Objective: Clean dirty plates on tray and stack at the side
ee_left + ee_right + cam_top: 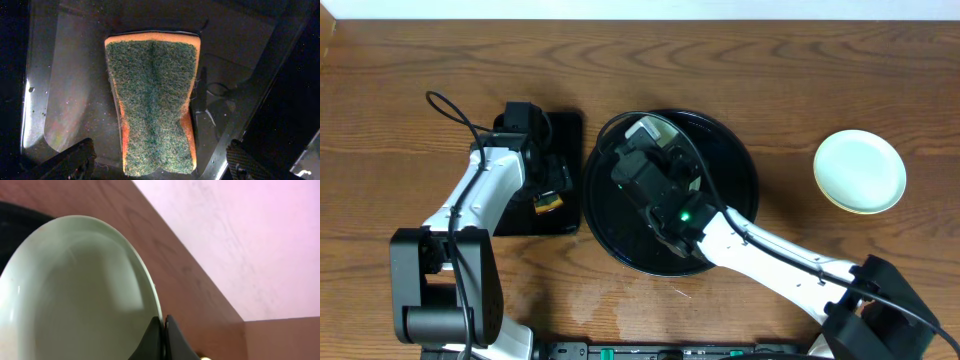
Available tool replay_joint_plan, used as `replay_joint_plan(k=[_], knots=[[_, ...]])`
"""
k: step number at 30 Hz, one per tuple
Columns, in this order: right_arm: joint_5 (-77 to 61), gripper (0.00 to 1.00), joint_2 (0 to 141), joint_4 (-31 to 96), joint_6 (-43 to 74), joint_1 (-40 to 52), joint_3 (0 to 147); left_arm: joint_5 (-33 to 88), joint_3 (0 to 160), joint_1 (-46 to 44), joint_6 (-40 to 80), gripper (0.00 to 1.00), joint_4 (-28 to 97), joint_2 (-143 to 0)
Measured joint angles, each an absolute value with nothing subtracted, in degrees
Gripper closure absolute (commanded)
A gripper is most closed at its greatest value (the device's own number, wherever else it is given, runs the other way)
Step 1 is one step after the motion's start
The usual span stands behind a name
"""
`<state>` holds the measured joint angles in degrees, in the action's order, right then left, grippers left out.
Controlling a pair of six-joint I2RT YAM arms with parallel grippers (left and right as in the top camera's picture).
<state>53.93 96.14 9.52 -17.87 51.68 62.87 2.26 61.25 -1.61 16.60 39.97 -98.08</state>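
Right jaws pinch 1 plate (75, 295) by its rim (tilted) above tray (732, 160).

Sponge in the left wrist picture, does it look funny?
Yes. The sponge on the rectangular black tray looks squashed, not flat: its long edges bow inward and a crease runs down its green scrubby side.

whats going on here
The right end effector is pinching a pale plate by its rim over the round black tray. The left end effector hangs open above a green-topped sponge lying on the rectangular tray. A plate stack sits on the table at the far right.
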Motion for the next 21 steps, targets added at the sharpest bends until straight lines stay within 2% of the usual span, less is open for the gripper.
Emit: replay_joint_plan(k=[21], knots=[[57.71,0.99,95.39,4.34,-24.05,51.70,62.87,2.26,61.25,-1.61,16.60,0.15,39.97,-98.08]])
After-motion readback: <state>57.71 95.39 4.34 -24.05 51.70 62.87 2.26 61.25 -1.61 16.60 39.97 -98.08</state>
